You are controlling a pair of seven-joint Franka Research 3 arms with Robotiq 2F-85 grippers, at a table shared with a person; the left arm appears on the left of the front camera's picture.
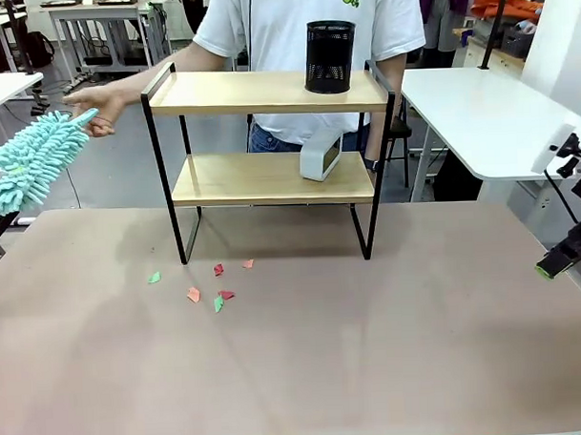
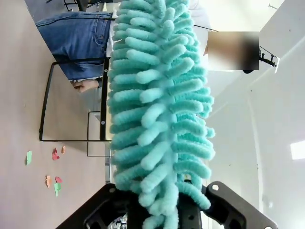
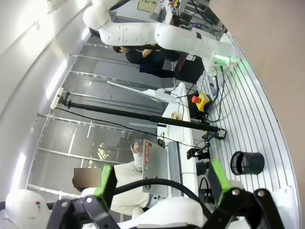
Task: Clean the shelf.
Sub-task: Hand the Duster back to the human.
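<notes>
Clenching my left pincer (image 2: 162, 212) on the soft, light duster (image 2: 159, 100), I face the stiff shelf (image 2: 71, 102) ahead

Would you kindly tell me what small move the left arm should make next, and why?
Probably swing the fluffy teal microfibre duster, clamped in the left gripper, rightward toward the top board of the black-framed wooden shelf. The duster hangs left of the shelf, apart from it, its tip at the person's hand, and the boards are not yet wiped.

Teal duster (image 1: 29, 160), light-wood shelf (image 1: 267, 92), black mesh cup (image 1: 330, 57).
</notes>
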